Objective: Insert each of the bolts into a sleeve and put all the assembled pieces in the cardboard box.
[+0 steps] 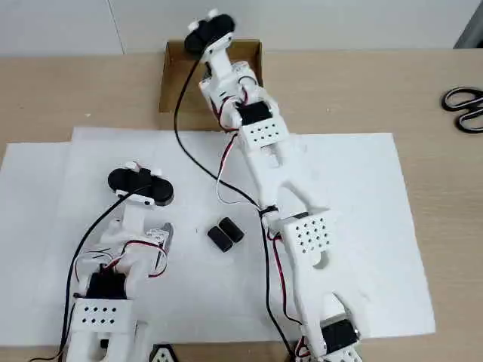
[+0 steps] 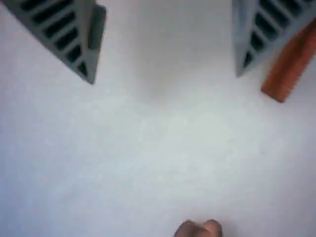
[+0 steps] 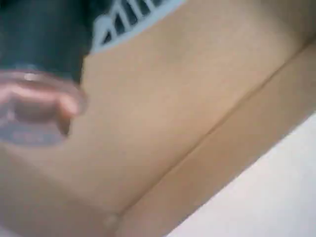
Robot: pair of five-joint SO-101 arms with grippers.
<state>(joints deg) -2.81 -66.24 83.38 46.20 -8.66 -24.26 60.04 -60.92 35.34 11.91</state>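
— Which step is under way?

— The drop-off, by the look of it. The right claw (image 1: 213, 53) hangs over the brown open-topped cardboard box (image 1: 172, 75) at the far side of the wooden counter (image 1: 362, 90). It appears to be closed on a dark cylindrical piece with a glossy pale end (image 3: 39, 59), held just above the box floor. The next move calls for a release squarely inside the walls, then attention to what remains.

— And what remains?

— Two short black cylindrical sleeves (image 1: 225, 234) lie touching each other on the white paper sheet (image 1: 362, 188), between the two arms.

— The other arm?

— The left claw (image 2: 165, 76) is spread wide above the paper and grips nothing. An orange ridged bar (image 2: 286, 61), perhaps a bolt, lies just beside one fingertip; whether the two touch cannot be told.
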